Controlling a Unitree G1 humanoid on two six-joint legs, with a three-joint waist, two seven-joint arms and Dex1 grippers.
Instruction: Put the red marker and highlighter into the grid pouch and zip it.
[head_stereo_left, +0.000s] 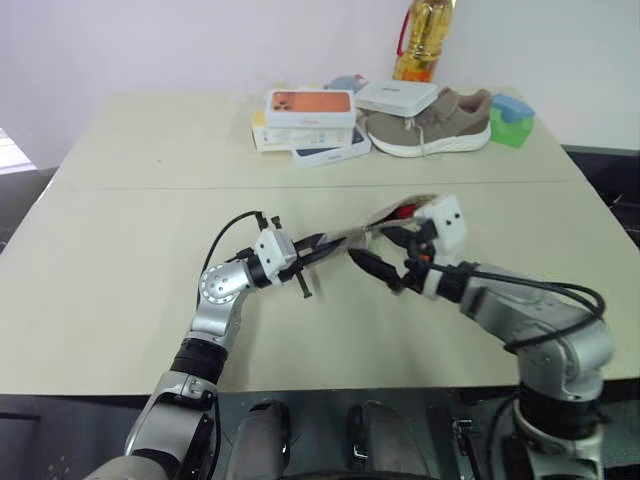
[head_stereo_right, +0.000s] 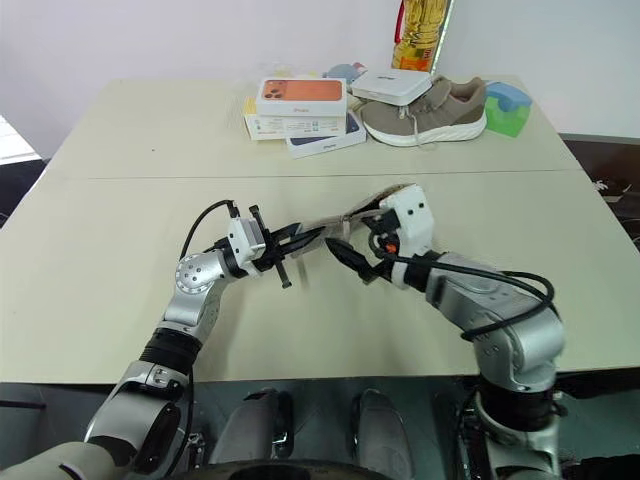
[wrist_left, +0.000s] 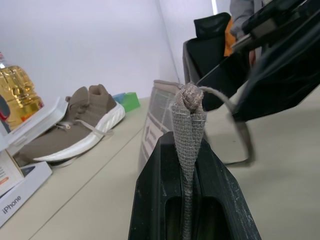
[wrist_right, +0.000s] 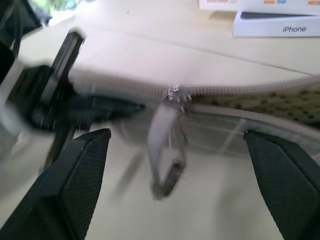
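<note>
Above table (head_stereo_left: 120, 260) centre: pouch (wrist_right: 260, 107) held up, left gripper (wrist_left: 189, 150) clamped on its end. Right gripper (wrist_right: 172, 145) spread wide, empty, facing zipper pull (wrist_right: 167, 145).

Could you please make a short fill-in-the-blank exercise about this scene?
1. The left gripper is shut on one end of the grid ____.
2. The right gripper is ____, its fingers on either side of the zipper pull.
3. The brown ____ lies beside the iPhone boxes.

Missing words: pouch; open; shoe
</note>
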